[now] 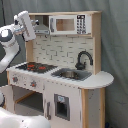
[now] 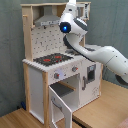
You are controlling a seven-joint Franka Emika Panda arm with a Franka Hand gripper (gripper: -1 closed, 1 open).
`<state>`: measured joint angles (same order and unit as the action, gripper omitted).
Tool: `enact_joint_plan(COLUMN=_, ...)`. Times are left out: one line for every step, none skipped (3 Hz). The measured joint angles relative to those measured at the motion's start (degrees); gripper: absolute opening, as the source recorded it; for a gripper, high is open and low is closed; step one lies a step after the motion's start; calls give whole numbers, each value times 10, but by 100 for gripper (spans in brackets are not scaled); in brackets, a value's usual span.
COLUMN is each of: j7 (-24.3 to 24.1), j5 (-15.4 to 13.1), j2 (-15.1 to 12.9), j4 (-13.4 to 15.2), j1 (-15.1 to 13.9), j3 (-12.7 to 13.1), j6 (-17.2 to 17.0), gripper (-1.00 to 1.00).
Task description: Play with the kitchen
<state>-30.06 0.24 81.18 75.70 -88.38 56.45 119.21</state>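
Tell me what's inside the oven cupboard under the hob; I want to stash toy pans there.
In the second exterior view the oven door hangs open under the hob. A bare wooden shelf shows; deeper inside is in shadow.
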Motion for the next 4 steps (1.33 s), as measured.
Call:
enact_joint_plan(j7=16, j5=-1, j2=-14, j4=3, j1=-43, j3=-5, j6=-32, gripper=-100)
enact_joint_plan(j7=42, j5=-1, j2=-14, j4=-38, j1=-52, j3=18, j6=-53, gripper=-100)
enact_joint_plan(j7=42, j5=2, j2=-21, j4=-87, j1=-83, j3=29, j6=-51, gripper=-100)
enact_joint_plan(j7=42, j5=2, j2=-39, j4=-135, j1=-113, j3=38, j6=-51, gripper=-100)
